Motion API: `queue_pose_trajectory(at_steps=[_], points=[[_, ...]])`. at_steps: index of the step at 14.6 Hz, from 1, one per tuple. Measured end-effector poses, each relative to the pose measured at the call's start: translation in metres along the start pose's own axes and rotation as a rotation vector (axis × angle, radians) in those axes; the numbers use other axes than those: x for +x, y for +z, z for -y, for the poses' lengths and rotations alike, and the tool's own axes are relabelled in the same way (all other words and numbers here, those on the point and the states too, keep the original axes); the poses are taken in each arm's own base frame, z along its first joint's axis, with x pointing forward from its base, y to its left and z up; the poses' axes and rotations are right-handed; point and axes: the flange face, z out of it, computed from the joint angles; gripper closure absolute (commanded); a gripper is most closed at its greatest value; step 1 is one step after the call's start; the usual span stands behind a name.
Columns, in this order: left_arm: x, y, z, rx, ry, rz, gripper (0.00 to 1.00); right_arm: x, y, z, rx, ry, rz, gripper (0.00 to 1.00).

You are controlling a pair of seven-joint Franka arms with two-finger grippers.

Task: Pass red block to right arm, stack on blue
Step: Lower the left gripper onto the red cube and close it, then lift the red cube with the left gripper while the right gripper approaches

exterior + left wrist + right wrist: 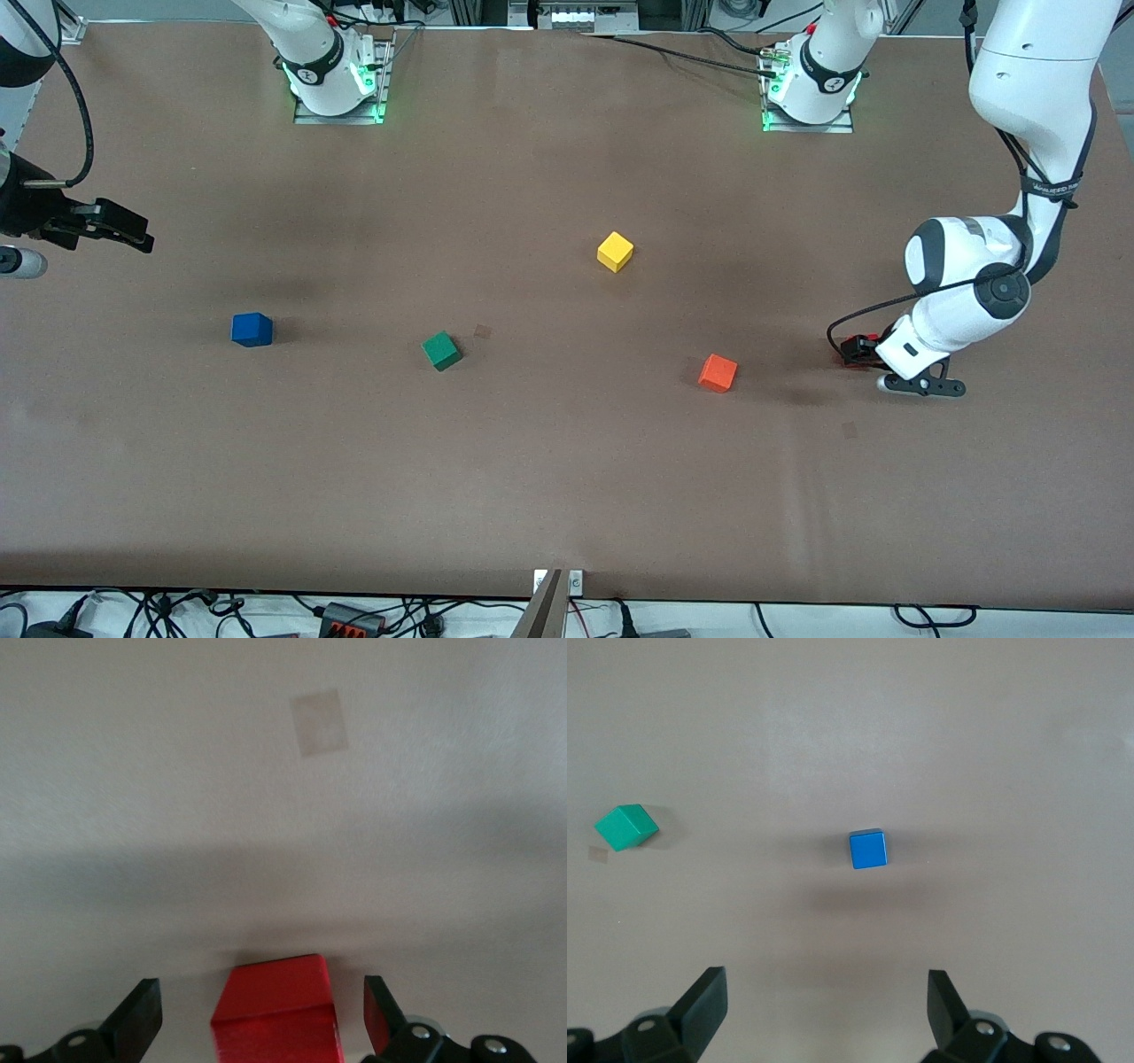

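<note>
On the brown bench (549, 461), your left pincer (266, 1014) is low at the left arm's end, spread apart around the red block (276, 1010). Your right pincer (828, 1005) waits spread apart above the blue block (252, 329). No legible labels.

In the front view, the red block (856, 347) was almost wholly hidden by the left hand (864, 353); only a sliver of red showed, and contact could not be determined. In the left wrist view, the picture's lower edge cut off the block (276, 1010) and both fingers (137, 1019). The front view's edge cut off the right arm (22, 199) above its hand (120, 229).
</note>
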Motion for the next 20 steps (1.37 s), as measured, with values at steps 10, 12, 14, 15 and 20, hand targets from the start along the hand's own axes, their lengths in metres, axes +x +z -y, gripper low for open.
queue_pose_trajectory(at_steps=[10, 12, 14, 15, 20], points=[[-0.012, 0.012, 0.004, -0.002, -0.041, 0.012, 0.42, 0.004, 0.010, 0.014, 0.000, -0.023, 0.019, 0.00], [-0.012, 0.012, 0.003, -0.003, -0.039, 0.012, 0.57, 0.014, 0.036, 0.043, -0.004, -0.072, 0.063, 0.00], [-0.012, 0.012, 0.003, -0.004, -0.041, 0.012, 0.75, 0.019, 0.053, 0.087, -0.011, -0.144, 0.085, 0.00], [-0.012, 0.012, 0.004, -0.004, -0.043, 0.012, 0.79, 0.016, 0.053, 0.114, -0.015, -0.188, 0.083, 0.00], [-0.010, 0.008, 0.003, -0.006, -0.040, 0.019, 0.89, -0.016, 0.032, 0.223, 0.001, -0.352, 0.059, 0.00]])
